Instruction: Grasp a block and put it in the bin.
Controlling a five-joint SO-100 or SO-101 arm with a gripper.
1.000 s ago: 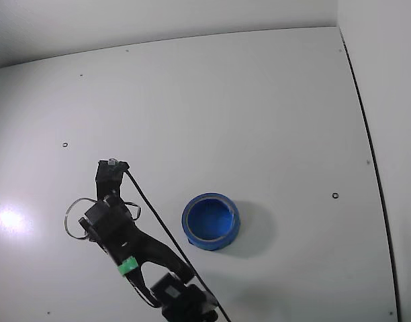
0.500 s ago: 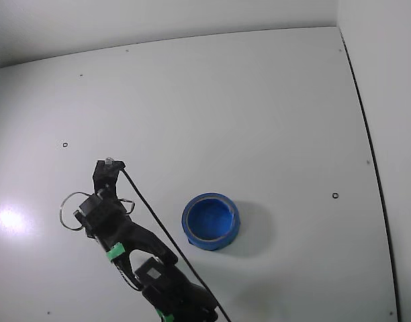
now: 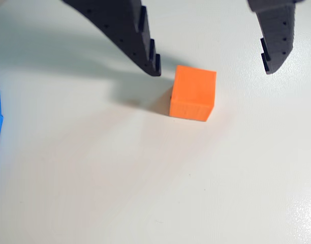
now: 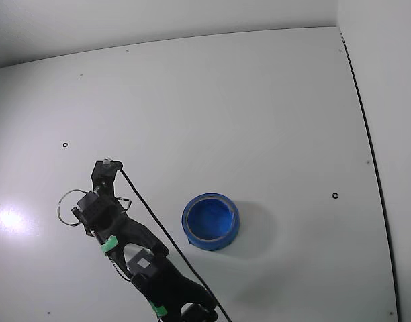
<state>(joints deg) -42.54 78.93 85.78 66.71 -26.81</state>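
One orange block (image 3: 193,93) lies between open gripper (image 3: 211,68) jaws; one bin (image 4: 211,221).

Black arm (image 4: 135,248), green bands, black cable; black pincer (image 3: 211,68), ridged inner faces, small holes.

I work in what looks like a bare robotics test bench or lab cell. A plain white table (image 4: 259,107) fills the fixed view, meeting white walls (image 4: 380,80) along its far and right edges. Small dark holes dot the surface near its edges. A black cable (image 4: 152,218) runs along my arm (image 4: 125,235) near the lower left corner.
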